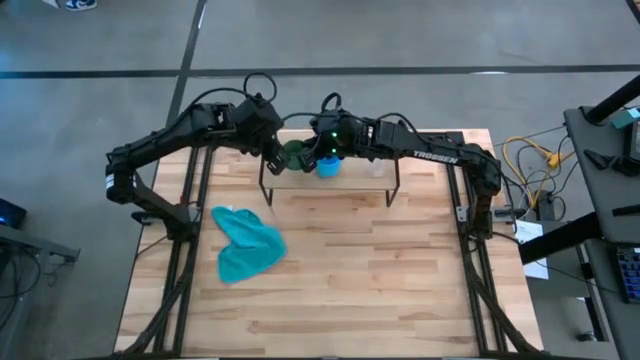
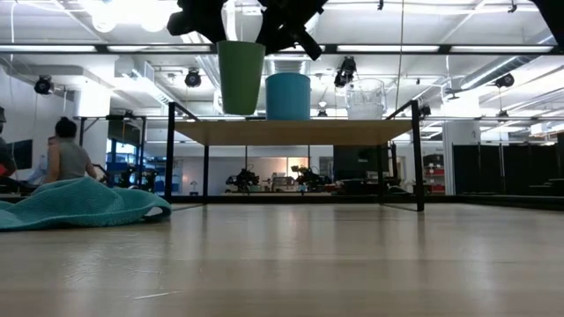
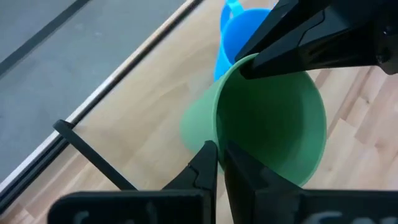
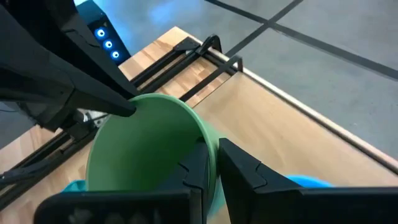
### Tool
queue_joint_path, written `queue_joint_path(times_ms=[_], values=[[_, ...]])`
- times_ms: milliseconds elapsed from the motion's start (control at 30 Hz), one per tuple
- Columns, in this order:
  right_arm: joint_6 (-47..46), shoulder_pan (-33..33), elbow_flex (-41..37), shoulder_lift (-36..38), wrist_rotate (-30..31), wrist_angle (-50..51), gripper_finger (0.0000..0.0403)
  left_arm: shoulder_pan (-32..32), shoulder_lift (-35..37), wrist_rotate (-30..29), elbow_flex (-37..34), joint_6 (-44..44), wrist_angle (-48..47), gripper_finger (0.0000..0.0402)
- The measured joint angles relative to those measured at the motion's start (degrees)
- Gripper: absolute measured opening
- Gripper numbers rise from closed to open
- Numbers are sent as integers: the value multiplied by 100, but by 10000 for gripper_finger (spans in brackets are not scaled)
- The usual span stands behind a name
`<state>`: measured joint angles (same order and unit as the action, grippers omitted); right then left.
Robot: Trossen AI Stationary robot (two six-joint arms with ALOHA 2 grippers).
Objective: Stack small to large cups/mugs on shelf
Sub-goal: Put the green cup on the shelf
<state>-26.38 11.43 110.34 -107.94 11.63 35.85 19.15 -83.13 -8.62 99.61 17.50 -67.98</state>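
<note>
Shelf (image 1: 385, 172) first: you have it standing at the far side of the table (image 1: 400, 270), its long axis running left to right, on thin black legs. Both your arms reach in over its left half from opposite sides and meet there, forearms stretched nearly level, wrists angled down.

Your left gripper (image 3: 217, 158) and right gripper (image 4: 213, 155) each pinch the rim of the green cup (image 2: 241, 77), one finger inside the wall and one outside, on opposite sides of the mouth. You hold that cup upright, mouth up, its long axis vertical; in the low view its base hangs just clear of the board.

Just beside it on its right, the blue cup (image 2: 288, 95) stands upright on the shelf, its handle showing in the left wrist view. Farther right on the board you have the glass cup (image 2: 365, 99), also upright, apart from the blue one.

Your teal cloth (image 1: 245, 243) lies crumpled on the table's left part, well apart from the shelf.
</note>
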Motion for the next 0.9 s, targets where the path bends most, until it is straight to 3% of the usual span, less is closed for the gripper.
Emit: queue_joint_path(times_ms=[267,633,900], values=[[5,147,84,-297,-403,-146,25,165,-81,12,-36,-162,-252,0],[95,232,460,-520,-396,126,24,347,-39,2,-157,-253,-125,0],[49,259,555,-520,-415,359,24,542,-48,408,-190,-430,4,0]])
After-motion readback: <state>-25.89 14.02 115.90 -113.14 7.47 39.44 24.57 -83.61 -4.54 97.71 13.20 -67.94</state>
